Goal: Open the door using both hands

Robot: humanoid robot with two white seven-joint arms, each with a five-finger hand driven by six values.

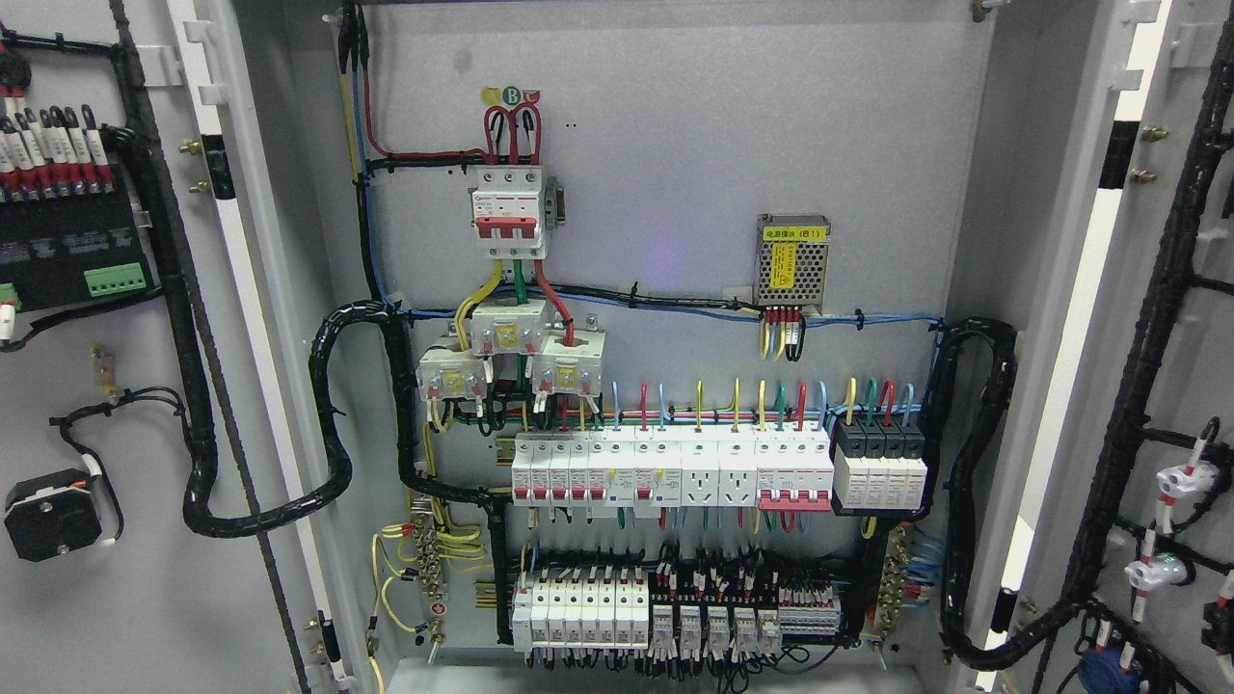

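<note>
Standing fully swung out, the left door [106, 386] and right door [1157, 386] expose the breaker panel [675, 289]; neither robot hand shows, so nothing remains but holding clear.

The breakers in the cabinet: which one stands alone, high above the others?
The red-handled breaker at the upper left of the back panel, with red wires looping above it. The other breakers sit in rows lower down.

Both grey cabinet doors [116, 386] wide open
</note>
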